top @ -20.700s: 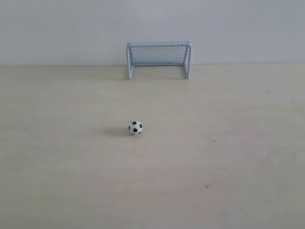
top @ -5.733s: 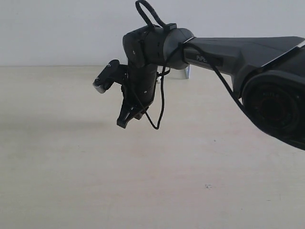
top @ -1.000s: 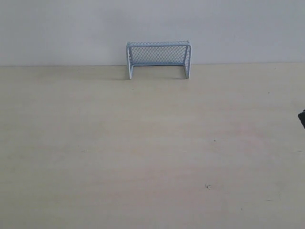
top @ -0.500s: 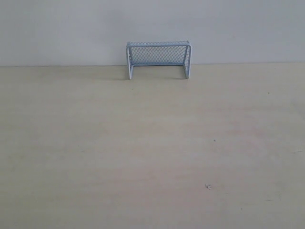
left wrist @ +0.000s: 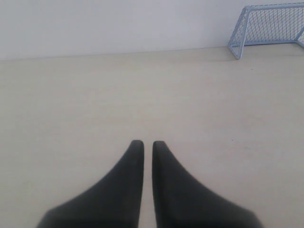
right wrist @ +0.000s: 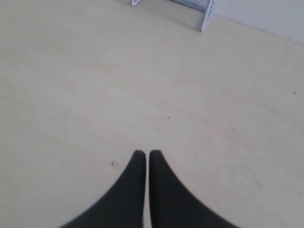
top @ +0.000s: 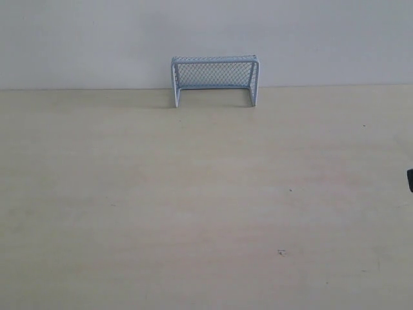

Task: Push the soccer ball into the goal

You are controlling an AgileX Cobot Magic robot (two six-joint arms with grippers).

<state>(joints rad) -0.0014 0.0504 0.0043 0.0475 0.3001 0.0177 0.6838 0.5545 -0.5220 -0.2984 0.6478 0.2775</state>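
The goal (top: 215, 72), a small pale blue frame with mesh netting, stands at the far edge of the table against the wall. It also shows in the left wrist view (left wrist: 270, 23) and, in part, in the right wrist view (right wrist: 202, 5). No view shows the soccer ball, neither on the table nor in the goal's mouth. My left gripper (left wrist: 147, 142) is shut with nothing between its fingers, hovering over bare table. My right gripper (right wrist: 147, 153) is likewise shut and holds nothing. In the exterior view only a dark sliver of the right arm (top: 410, 180) shows at the right edge.
The pale wooden table (top: 206, 206) runs across the whole exterior view, with a white wall (top: 77, 39) behind it. A small dark mark (top: 281, 252) sits on the table at the front right.
The ball that once lay mid-table is out of sight. The right arm, which had reached across the middle, has drawn back; its tip left the view and now shows at the right edge again.
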